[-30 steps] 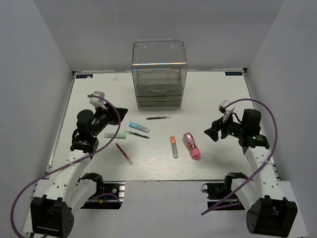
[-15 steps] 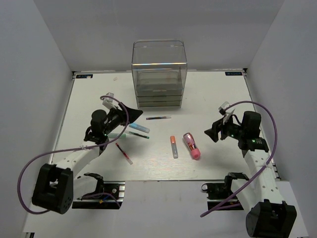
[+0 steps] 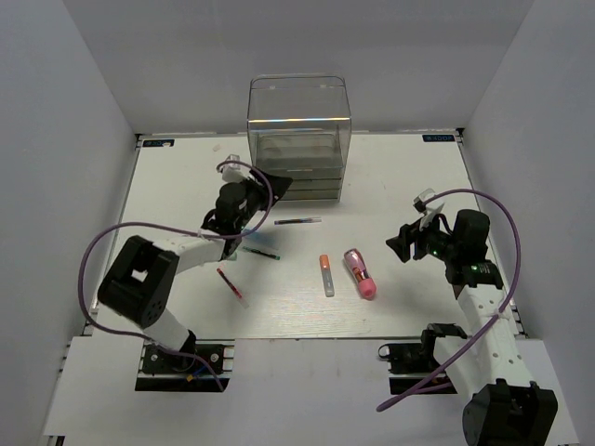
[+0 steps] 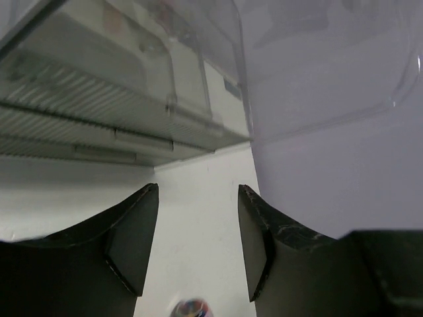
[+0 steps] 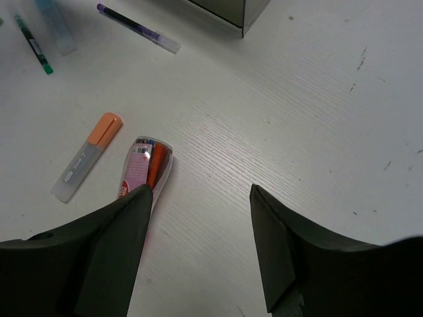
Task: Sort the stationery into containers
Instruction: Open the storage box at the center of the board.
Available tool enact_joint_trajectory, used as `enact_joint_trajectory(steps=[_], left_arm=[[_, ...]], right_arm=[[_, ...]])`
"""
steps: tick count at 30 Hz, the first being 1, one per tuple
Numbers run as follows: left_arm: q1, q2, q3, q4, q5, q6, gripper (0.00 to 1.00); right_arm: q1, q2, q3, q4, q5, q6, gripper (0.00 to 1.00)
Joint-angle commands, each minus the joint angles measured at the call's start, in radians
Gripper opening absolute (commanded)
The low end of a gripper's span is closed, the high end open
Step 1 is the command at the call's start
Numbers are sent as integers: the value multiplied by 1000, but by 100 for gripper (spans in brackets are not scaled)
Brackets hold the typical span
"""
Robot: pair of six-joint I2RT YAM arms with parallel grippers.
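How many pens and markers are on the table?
6: dark pen near drawers; green pen, blue marker, red-white pen left; orange marker, pink tube centre. Left arm may hide more.

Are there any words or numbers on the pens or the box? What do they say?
Nothing can be read clearly.
marker: dark print along the pale barrel, too small to read.
pink tube: printed label, too blurred to read.
corner stickers: too small to read.
drawer box: no writing seen.
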Motion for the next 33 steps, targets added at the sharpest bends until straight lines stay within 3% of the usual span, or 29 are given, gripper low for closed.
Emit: enact_joint_trajectory(steps=[1, 10, 20, 28, 33], left_arm=[[-17, 48, 111, 9, -132, -48, 61], [-26, 214, 259, -57, -178, -80, 59], [-35, 267, 250, 46, -223, -100, 53], [-35, 267, 207, 148, -241, -119, 20], [-35, 220, 142, 201, -207, -119, 13]], right_arm=[[10, -21, -5, 48, 17, 26, 67], [29, -29, -4, 48, 29, 27, 67], [39, -22, -8, 54, 43, 20, 65], [39, -15, -13, 60, 46, 12, 65], [39, -12, -16, 56, 46, 7, 65]])
